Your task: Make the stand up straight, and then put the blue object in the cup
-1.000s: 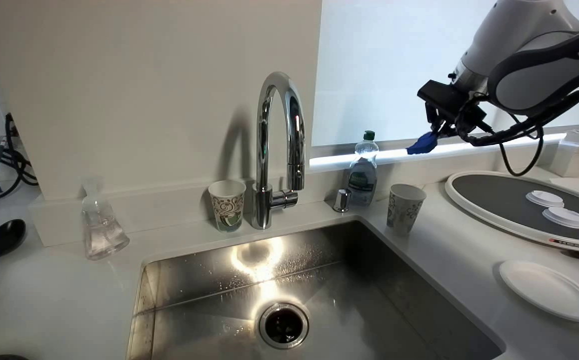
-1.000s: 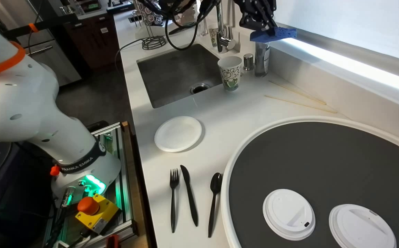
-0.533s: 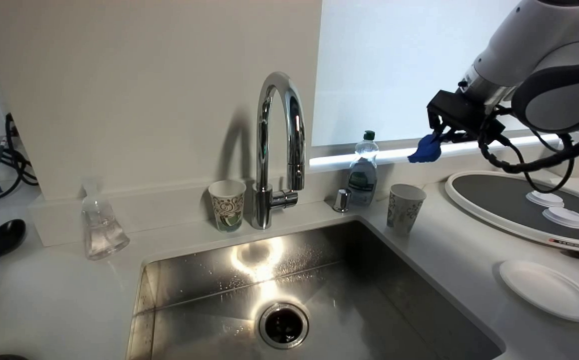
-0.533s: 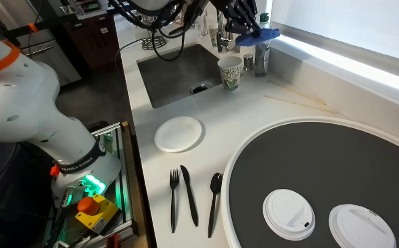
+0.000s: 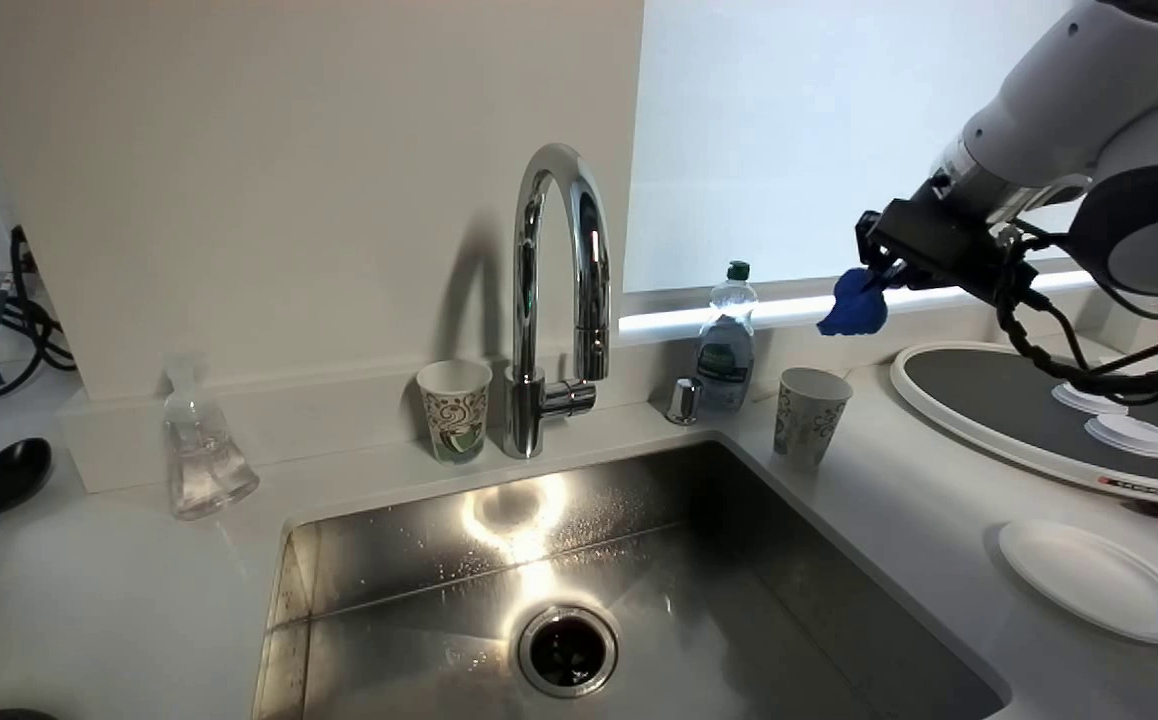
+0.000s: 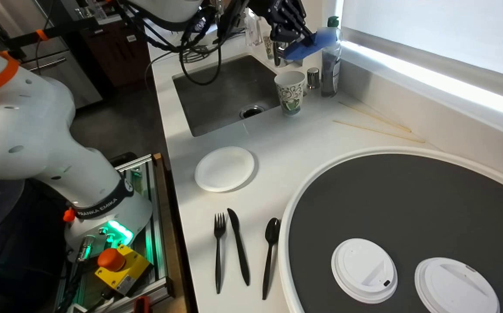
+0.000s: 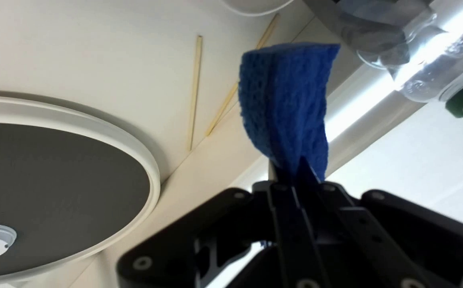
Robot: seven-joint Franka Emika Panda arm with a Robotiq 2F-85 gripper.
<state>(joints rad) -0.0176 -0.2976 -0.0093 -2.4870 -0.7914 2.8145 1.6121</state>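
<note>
Arm (image 5: 1049, 115) slants, jaws gripping sponge (image 7: 291, 100).

In an exterior view, the faucet (image 5: 526, 310) stands behind the sink (image 5: 719, 630). To the right, two lids (image 5: 1129, 436) lie on the tray (image 5: 984, 385), the plate (image 5: 1099, 580) nearer; the sponge (image 7: 289, 104) is in the gripper (image 7: 294, 172), above the counter (image 5: 899, 550).

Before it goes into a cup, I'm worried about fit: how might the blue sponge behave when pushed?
The blue sponge will probably squash, since it looks pinched at the gripper. Its visible pores suggest it's light, likely not slippery.
</note>
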